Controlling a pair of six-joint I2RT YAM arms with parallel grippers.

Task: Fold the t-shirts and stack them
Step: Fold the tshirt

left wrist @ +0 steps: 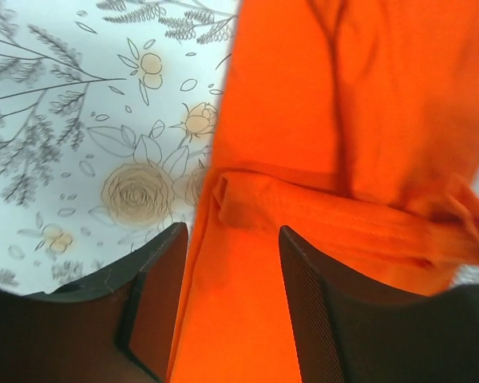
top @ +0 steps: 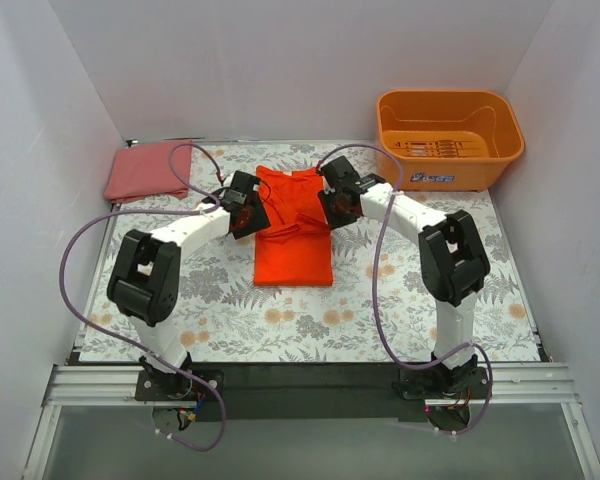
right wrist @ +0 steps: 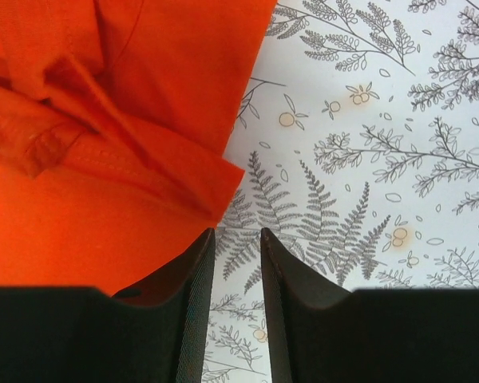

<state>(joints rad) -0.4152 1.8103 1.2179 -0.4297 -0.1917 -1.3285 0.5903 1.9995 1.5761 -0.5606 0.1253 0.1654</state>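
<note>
The vivid orange-red t-shirt [top: 292,240] lies partly folded mid-table, a narrow strip with a bunched sleeve band [left wrist: 343,219] across it. The duller pinkish-red t-shirt [top: 145,170] rests as a folded rectangle at the back left. My left gripper [top: 252,205] hovers at the orange shirt's left edge. In the left wrist view that gripper [left wrist: 233,231] is open, with the cloth's edge running below the gap and neither pad pressing it. My right gripper [top: 332,200] is at the shirt's right edge. In the right wrist view it [right wrist: 237,233] is open over bare tablecloth, just beside the shirt's corner [right wrist: 215,179].
A rigid orange plastic tub [top: 448,140] stands at the back right. A floral tablecloth [top: 400,300] covers the table. White walls close in the back and both sides. Purple cables loop off both arms.
</note>
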